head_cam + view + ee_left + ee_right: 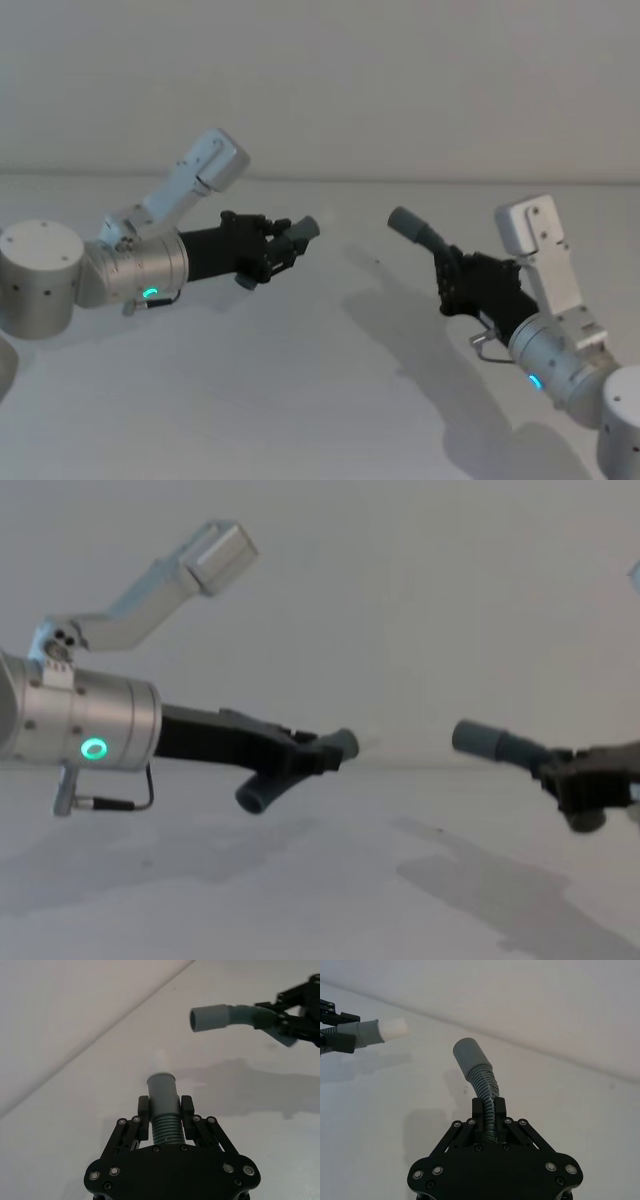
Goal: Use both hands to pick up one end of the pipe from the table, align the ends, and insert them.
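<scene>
Closest to the lens, chest view, is the fat silver left arm (90,730) with its green ring lit. Out at the end of it, the left gripper (310,755) is off the table (300,400), with its fingers (144,1115) clamped tight on the smooth end cuff of the short pipe piece (162,1100). The left wrist view shows that grip nicely. The chest view adds something else: the back end of that piece pokes out below the gripper, angled down.

The white tip (392,1030) stands out in the right wrist view (in the head view I can hardly pick it out against the pale table).

Next comes a stretch of plain open air between the two ends, well apart, with bare table and soft shadows (470,880) underneath.

Over on the right, the longer pipe piece (480,1077) curves up out of the right gripper (489,1110), which is pinched shut on its corrugated bit. Its smooth cuff (207,1018) shows an open mouth in the left wrist view, facing toward the tip but sitting off its line. The table's far edge meets the wall (320,80) behind both grippers.
</scene>
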